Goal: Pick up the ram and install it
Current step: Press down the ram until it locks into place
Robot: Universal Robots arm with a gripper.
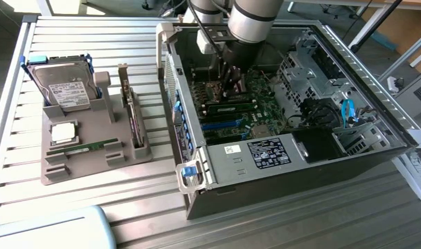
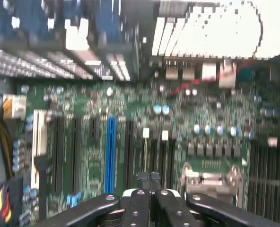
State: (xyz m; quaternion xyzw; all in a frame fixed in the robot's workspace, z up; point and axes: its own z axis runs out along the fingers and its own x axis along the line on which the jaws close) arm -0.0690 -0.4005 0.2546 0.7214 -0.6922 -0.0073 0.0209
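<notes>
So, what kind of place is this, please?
Probably a workshop or lab bench for assembling computers: an open computer case lies on a slatted metal table, with a hard drive standing in a grey parts holder beside it.

- The gripper (image 2: 148,178) hangs above a green motherboard (image 2: 144,127), its two black jaws pressed together with nothing between them.
- A blue slot (image 2: 110,153) runs among several long black slots (image 2: 74,151) on the board.
- A silver processor socket (image 2: 211,177) lies just beside the jaws.
- The case's vented rear panel (very bright) stands past the board.
</notes>
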